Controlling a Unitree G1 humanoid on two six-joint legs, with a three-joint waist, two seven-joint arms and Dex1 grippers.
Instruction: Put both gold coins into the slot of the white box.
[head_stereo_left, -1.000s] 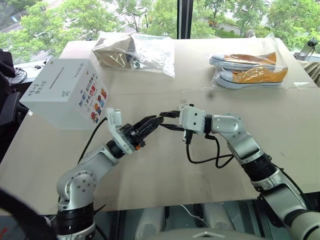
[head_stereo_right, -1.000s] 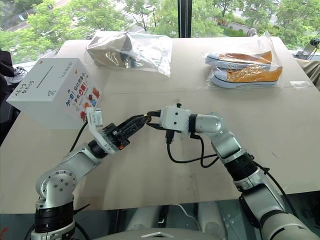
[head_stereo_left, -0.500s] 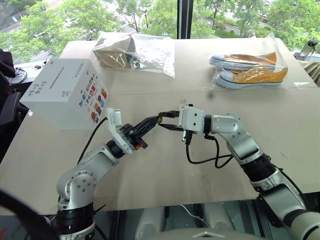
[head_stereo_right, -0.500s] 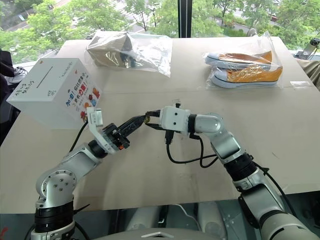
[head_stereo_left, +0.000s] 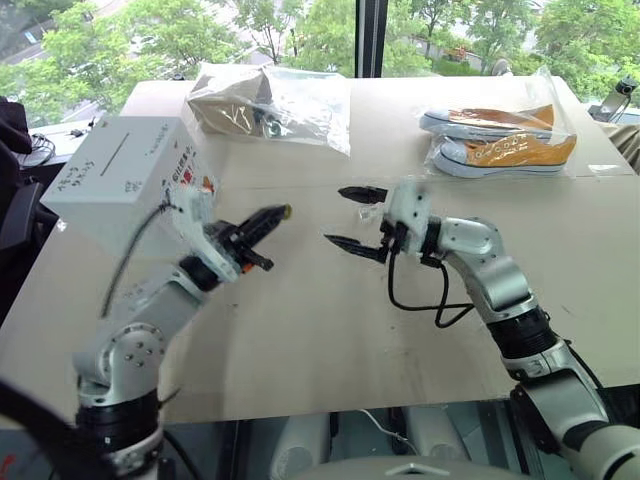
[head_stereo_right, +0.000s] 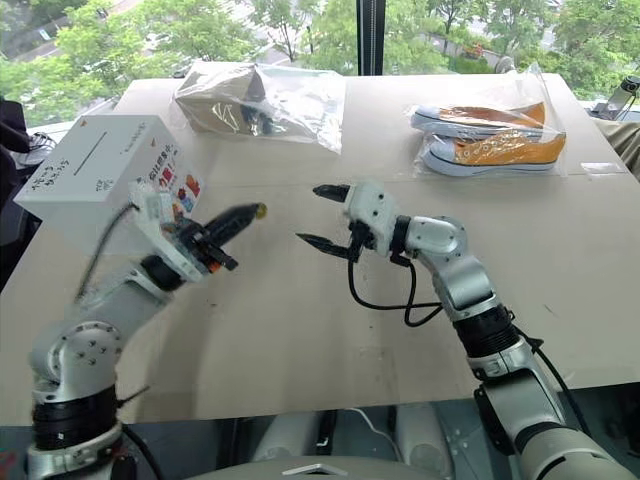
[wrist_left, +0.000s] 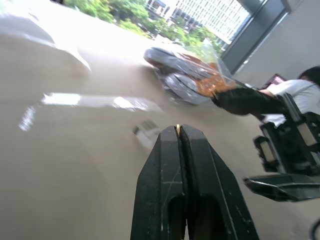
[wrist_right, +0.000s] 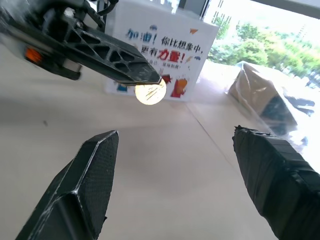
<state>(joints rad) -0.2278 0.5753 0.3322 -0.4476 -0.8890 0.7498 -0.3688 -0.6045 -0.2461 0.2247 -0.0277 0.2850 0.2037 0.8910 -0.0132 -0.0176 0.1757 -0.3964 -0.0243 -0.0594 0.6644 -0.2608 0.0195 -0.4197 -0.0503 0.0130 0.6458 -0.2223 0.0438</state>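
White box (head_stereo_left: 120, 185) at the counter's (head_stereo_left: 300, 340) left edge, slot (head_stereo_left: 112, 156) on its top face. One bag (head_stereo_left: 270, 105) along the far edge left of centre, bagged shoes (head_stereo_left: 500, 140) by the far right corner. Over mid-counter, left hand (head_stereo_left: 270, 217) pinches a gold coin (head_stereo_left: 286, 210) just right of the box; right hand (head_stereo_left: 352, 218) gapes opposite, apart.

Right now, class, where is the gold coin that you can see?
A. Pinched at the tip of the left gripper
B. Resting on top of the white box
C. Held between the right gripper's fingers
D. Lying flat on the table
A: the gold coin sits pinched at the tip of the shut left gripper, while the right gripper stands open and empty.
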